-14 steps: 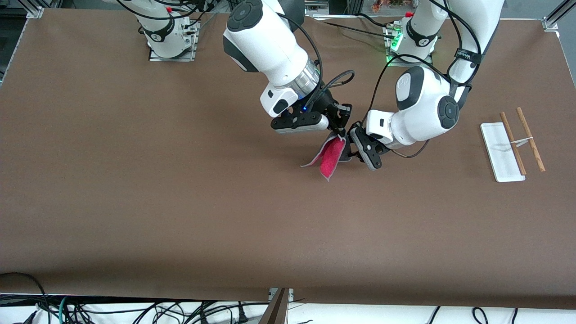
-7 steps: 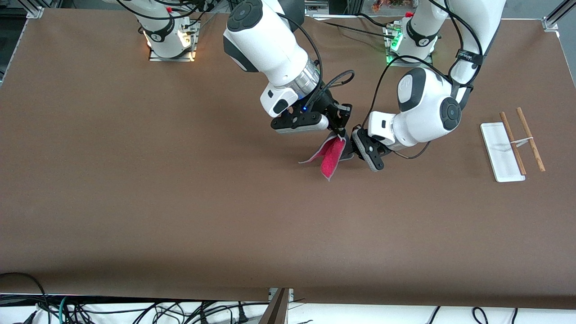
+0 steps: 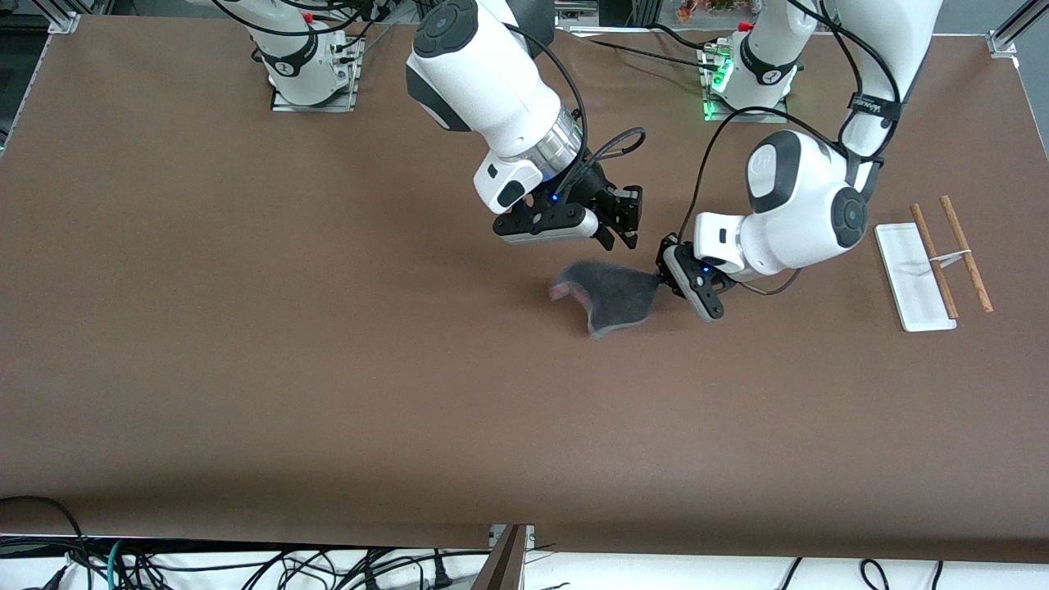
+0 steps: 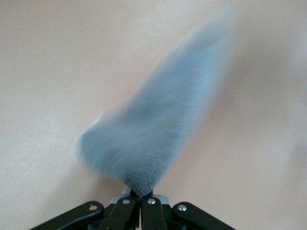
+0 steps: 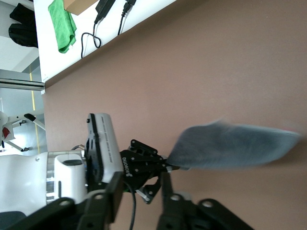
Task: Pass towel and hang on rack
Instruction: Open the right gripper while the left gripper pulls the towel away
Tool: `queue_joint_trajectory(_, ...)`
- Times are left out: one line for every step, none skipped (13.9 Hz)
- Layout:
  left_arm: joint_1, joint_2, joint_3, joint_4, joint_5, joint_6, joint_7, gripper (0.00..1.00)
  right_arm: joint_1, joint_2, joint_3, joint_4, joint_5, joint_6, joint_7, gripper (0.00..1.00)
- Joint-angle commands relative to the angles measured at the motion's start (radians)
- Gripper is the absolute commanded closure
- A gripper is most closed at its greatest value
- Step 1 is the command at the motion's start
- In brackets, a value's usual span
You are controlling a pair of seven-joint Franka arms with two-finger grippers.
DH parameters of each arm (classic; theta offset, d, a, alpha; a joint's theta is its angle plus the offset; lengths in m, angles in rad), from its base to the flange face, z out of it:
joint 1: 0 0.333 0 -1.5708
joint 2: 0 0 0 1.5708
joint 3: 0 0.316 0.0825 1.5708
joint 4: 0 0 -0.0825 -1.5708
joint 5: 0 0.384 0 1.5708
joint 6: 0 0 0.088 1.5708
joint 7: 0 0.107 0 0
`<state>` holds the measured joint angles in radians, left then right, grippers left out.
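The right tool (image 3: 624, 220) has released the towel (image 3: 610, 293), now carried off by the left tool (image 3: 665, 274).

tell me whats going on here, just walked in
Two arms are mid-handover. The left gripper is shut on one corner of the towel, grey side up, which hangs out over the middle of the table. The right gripper, open, hovers just above it and holds nothing. The rack, a white base with two wooden rods, waits at the left arm's end of the table; nothing hangs on it yet.
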<state>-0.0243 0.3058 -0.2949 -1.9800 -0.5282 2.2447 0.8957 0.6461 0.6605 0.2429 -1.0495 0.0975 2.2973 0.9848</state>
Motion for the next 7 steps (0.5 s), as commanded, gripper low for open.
queue_joint_trajectory(0.046,-0.040,0.009,0.006,-0.009,-0.098,0.026,1.00,-0.011,-0.015,-0.002,0.003,-0.015,-0.016,-0.029,0.00)
queue_joint_trajectory(0.070,-0.051,0.031,0.004,-0.009,-0.153,0.025,1.00,-0.017,-0.015,-0.004,0.002,-0.030,-0.038,-0.044,0.00)
queue_joint_trajectory(0.089,-0.054,0.067,0.006,-0.009,-0.209,0.028,1.00,-0.028,-0.016,-0.004,0.002,-0.059,-0.070,-0.073,0.00)
queue_joint_trajectory(0.093,-0.059,0.118,0.006,-0.001,-0.253,0.029,1.00,-0.042,-0.018,-0.004,0.002,-0.097,-0.100,-0.110,0.00)
queue_joint_trajectory(0.116,-0.066,0.166,0.022,0.032,-0.316,0.031,1.00,-0.058,-0.021,-0.004,0.003,-0.134,-0.131,-0.144,0.00)
queue_joint_trajectory(0.145,-0.062,0.181,0.055,0.055,-0.395,0.031,1.00,-0.077,-0.022,-0.004,0.003,-0.165,-0.175,-0.175,0.00)
queue_joint_trajectory(0.189,-0.060,0.184,0.084,0.080,-0.463,0.031,1.00,-0.098,-0.031,-0.005,0.002,-0.189,-0.220,-0.217,0.00)
